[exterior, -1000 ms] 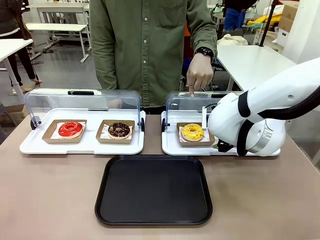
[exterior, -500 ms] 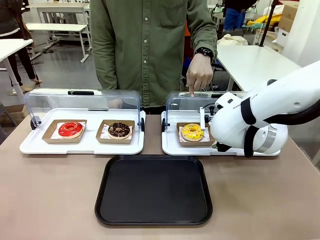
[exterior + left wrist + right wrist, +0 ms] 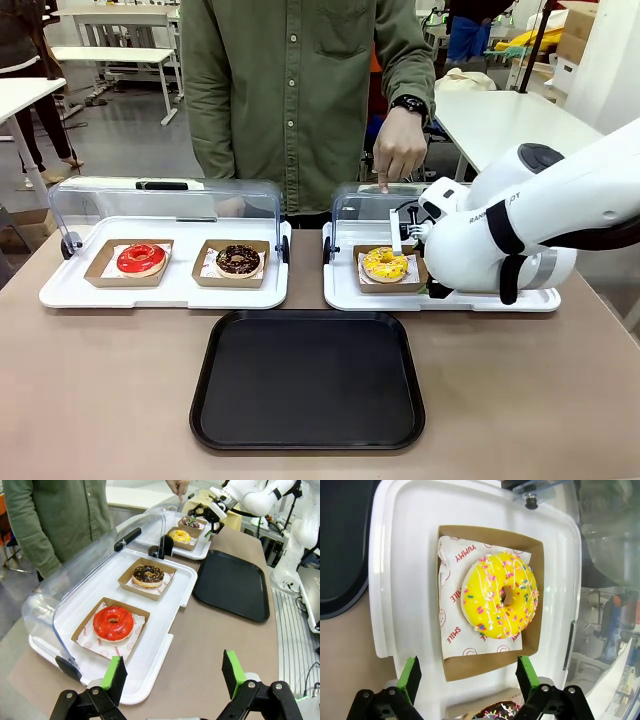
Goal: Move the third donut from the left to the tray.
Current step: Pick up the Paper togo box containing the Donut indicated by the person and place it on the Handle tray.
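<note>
One dark donut [image 3: 496, 713] cut off | right gripper [image 3: 468, 671] spread near third donut [image 3: 500, 595]

Yellow donut [image 3: 384, 264] sits in the right white tray [image 3: 340, 292], whose clear lid [image 3: 358, 212] stands raised. The person's hand [image 3: 399, 150] touches the lid's top edge with a fingertip. The right arm [image 3: 520, 235] bends over this tray, just beside the donut. Black tray [image 3: 307, 380] lies nearer, at centre. Red donut [image 3: 141, 258] and dark donut [image 3: 238, 260] occupy the left white tray [image 3: 60, 292].
</note>
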`<state>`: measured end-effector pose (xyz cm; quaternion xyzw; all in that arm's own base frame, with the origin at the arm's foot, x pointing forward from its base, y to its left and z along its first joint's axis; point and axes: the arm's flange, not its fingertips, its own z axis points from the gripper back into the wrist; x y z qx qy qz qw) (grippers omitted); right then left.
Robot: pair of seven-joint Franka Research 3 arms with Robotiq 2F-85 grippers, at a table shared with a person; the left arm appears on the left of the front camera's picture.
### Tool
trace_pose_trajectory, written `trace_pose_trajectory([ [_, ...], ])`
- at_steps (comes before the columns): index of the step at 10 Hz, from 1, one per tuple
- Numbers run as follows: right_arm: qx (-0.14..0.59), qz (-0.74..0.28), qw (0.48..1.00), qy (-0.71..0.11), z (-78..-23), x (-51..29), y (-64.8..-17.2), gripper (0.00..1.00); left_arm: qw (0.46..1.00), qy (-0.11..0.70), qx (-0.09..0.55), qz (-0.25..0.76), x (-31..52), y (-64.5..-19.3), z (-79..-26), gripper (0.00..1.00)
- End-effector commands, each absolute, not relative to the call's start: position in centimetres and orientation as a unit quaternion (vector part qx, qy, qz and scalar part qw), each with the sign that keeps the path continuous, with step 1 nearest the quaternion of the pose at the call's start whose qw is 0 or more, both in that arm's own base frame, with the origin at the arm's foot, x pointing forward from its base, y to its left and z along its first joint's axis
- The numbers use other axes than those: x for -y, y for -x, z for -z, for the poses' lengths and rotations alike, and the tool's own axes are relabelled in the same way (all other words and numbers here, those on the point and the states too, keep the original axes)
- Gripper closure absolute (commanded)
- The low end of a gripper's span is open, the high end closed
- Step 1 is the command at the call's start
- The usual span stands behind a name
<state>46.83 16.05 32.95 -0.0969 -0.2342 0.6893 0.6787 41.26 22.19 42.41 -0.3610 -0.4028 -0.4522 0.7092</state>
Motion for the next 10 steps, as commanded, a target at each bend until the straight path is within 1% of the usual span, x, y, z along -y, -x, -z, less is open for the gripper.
trace_pose_trajectory([
  [1,0.214,-0.682,0.692,0.099,-32.6,-18.6,-49.0,0.0,0.707,0.361,0.404,0.454,-22.1,-41.2,-42.6,0.0],
  [3,0.211,-0.671,0.704,0.102,-32.0,-18.8,-49.8,0.0,0.707,0.361,0.404,0.454,-22.1,-41.2,-42.6,0.0],
  [4,0.223,-0.69,0.682,0.095,-32.9,-16.5,-47.4,0.0,0.707,0.361,0.404,0.454,-22.1,-41.2,-42.6,0.0],
  [7,0.193,-0.684,0.697,0.093,-32.3,-16.4,-48.8,0.0,0.707,0.361,0.404,0.454,-22.1,-41.2,-42.6,0.0],
  [10,0.189,-0.685,0.698,0.083,-31.4,-16.1,-49.6,0.0,0.707,0.361,0.404,0.454,-22.1,-41.2,-42.6,0.0],
])
